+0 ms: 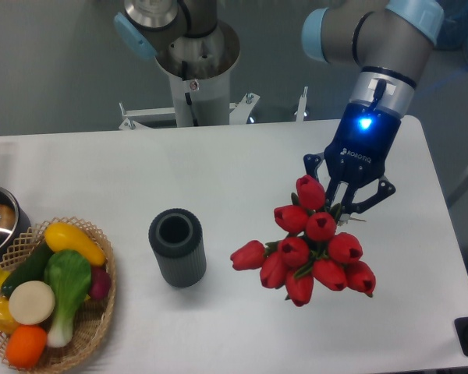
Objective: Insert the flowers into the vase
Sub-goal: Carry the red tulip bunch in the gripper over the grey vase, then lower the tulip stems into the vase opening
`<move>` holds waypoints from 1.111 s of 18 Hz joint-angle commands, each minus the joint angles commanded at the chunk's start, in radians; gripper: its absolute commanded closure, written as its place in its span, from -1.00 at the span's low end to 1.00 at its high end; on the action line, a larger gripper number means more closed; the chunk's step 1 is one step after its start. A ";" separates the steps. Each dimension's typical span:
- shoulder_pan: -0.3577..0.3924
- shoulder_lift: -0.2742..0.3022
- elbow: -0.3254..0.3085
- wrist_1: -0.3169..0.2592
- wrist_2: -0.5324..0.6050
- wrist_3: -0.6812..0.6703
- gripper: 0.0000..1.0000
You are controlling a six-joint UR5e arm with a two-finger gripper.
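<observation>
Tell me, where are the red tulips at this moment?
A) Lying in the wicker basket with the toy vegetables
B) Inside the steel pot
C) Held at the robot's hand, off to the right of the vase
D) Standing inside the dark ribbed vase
C: the flowers hang bunched at the hand, well to the right of the vase, whose round mouth shows nothing in it.

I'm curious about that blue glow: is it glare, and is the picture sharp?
In the fixed camera view, the glow is a lit blue light on the gripper body, not glare; the flowers and vase look sharp, with soft, faint shadows.
</observation>
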 joint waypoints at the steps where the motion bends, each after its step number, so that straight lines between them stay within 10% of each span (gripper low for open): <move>1: -0.009 0.000 -0.005 0.000 -0.017 0.000 0.95; 9: -0.077 -0.021 -0.014 0.000 -0.241 0.000 0.93; 20: -0.091 -0.003 -0.218 0.002 -0.643 0.150 0.93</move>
